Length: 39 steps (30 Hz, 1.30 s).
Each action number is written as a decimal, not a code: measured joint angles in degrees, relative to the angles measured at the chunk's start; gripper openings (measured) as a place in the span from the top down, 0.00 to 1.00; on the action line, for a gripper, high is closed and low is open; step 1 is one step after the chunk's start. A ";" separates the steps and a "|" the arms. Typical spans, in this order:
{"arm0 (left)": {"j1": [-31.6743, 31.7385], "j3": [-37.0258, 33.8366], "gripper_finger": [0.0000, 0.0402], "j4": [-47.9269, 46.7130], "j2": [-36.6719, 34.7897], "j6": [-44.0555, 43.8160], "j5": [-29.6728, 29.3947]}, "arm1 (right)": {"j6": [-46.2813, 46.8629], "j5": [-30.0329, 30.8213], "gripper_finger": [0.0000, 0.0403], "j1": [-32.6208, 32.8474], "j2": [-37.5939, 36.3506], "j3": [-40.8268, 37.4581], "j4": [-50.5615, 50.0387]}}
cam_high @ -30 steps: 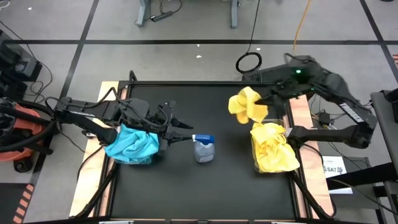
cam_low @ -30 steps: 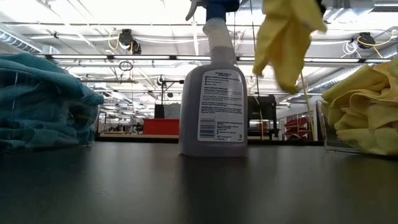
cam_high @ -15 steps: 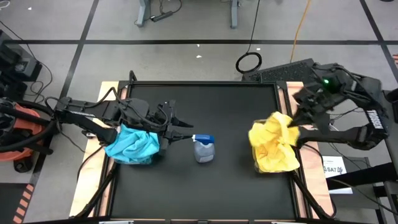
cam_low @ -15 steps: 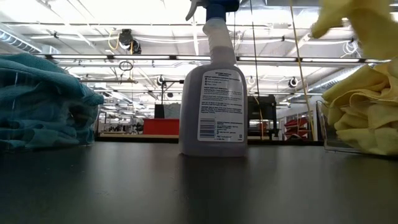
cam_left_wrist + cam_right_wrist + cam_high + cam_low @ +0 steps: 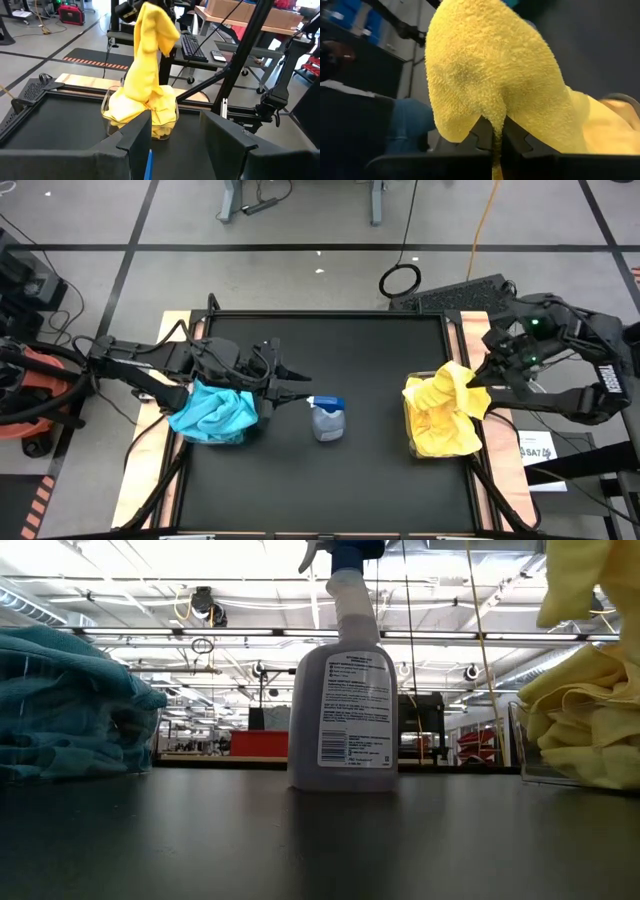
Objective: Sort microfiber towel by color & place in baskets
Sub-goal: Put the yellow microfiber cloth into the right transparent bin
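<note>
My right gripper (image 5: 478, 388) is shut on a yellow microfiber towel (image 5: 150, 55), which hangs over the clear basket (image 5: 106, 107) at the table's right, heaped with more yellow towels (image 5: 440, 430). At the table's left, teal towels (image 5: 213, 412) are piled in the other basket (image 5: 135, 745). My left gripper (image 5: 292, 385) is open just right of that pile, level, with nothing between its fingers (image 5: 140, 132). My right gripper pinches a bunched fold of the yellow towel (image 5: 493, 134) between its two fingers. The fingers come from the table's right side, slanting down. The towel hangs slack below them, and its lower end (image 5: 142, 92) rests on the yellow pile in the basket.
A grey spray bottle with a blue top (image 5: 328, 418) stands upright in the middle of the black table, between the two baskets. Wooden strips (image 5: 478, 360) run along the table's left and right edges. Cables and a power strip lie on the floor beyond the far edge.
My right gripper has carried the yellow towel from above the far right part of the table toward the right and near edges, over the right basket. The towel, which hung free in the air, now touches the yellow pile with its lower end. The gripper has stayed shut.
</note>
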 joint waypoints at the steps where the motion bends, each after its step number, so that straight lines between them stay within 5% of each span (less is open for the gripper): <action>1: 0.00 0.00 0.56 0.01 0.00 0.01 0.00 | -0.01 0.65 1.00 0.01 -0.12 -0.95 -0.03; 16: 0.00 0.00 0.56 -0.85 0.03 -0.02 0.00 | -16.86 17.30 1.00 0.03 -4.19 -27.01 -0.02; 24: 0.00 0.00 0.56 -0.87 0.04 -0.07 0.00 | -16.19 17.74 1.00 0.03 -4.35 -40.99 3.79; 39: 1.20 0.00 0.56 -0.87 0.04 0.01 0.01 | -5.50 20.74 1.00 1.93 0.13 -41.97 15.18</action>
